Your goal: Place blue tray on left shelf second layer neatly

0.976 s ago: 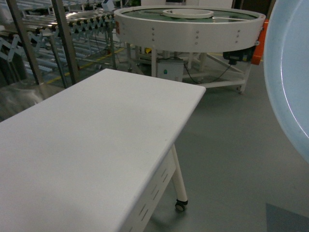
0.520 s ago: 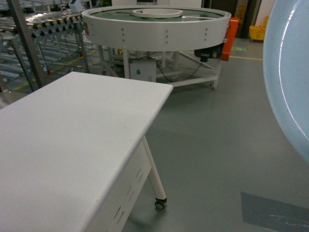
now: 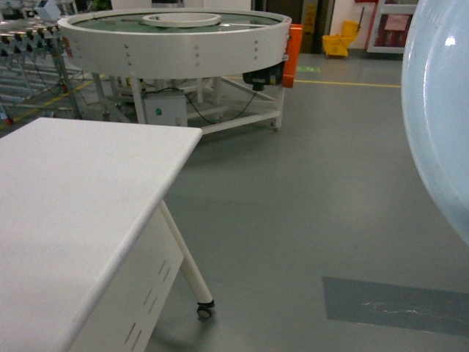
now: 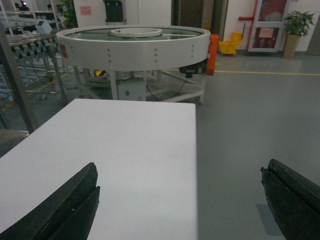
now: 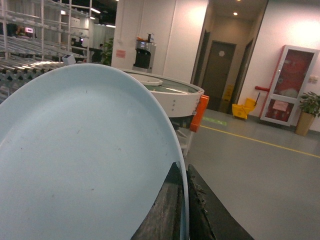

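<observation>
The blue tray (image 5: 85,160) is a pale sky-blue round dish, held on edge. My right gripper (image 5: 184,172) is shut on its rim, one dark finger on each face. In the head view the blue tray (image 3: 443,110) fills the right edge, close to the camera, and neither gripper shows there. My left gripper (image 4: 179,167) is open and empty, hanging over the right edge of the white table (image 4: 125,150). A shiny steel upright (image 4: 15,85) of a rack stands at the far left. The left shelf second layer is out of view.
A white table on castors (image 3: 66,198) takes up the left. Behind it stands a big round white conveyor (image 3: 176,37) with an orange motor cover. Roller racks (image 3: 22,44) are at the far left. Grey floor (image 3: 315,191) spreads to the right, with a yellow mop bucket (image 3: 338,42) far back.
The head view has swung right: the table and round conveyor slid left and the steel uprights left the frame. The tray stays at the right edge.
</observation>
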You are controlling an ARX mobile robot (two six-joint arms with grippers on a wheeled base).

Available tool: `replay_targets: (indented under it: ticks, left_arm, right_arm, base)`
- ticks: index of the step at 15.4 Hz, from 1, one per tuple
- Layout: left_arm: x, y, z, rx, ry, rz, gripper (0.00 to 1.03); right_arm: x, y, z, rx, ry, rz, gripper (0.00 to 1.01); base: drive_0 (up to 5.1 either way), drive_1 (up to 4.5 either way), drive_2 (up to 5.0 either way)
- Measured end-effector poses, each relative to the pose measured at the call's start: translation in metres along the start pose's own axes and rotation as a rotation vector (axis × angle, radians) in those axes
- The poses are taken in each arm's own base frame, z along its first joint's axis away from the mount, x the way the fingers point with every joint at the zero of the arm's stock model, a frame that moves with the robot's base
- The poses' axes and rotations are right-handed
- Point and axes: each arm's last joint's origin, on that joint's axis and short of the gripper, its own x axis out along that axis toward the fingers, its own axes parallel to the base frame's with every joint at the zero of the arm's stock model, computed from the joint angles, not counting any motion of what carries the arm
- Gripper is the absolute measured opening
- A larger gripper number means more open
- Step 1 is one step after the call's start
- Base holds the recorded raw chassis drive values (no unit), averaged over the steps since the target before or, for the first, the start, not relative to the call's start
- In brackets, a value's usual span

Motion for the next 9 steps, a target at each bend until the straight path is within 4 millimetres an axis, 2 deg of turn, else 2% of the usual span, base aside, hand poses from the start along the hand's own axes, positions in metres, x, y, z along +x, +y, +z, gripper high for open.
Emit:
replay_targets:
  ticks: [9]
  left_arm:
    - [0.0,0.0,0.0,0.0,0.0,0.0,0.98]
  right_arm:
    - [0.0,0.0,0.0,0.0,0.0,0.0,0.02]
  base:
    - [-1.7,-1.7,-1.7]
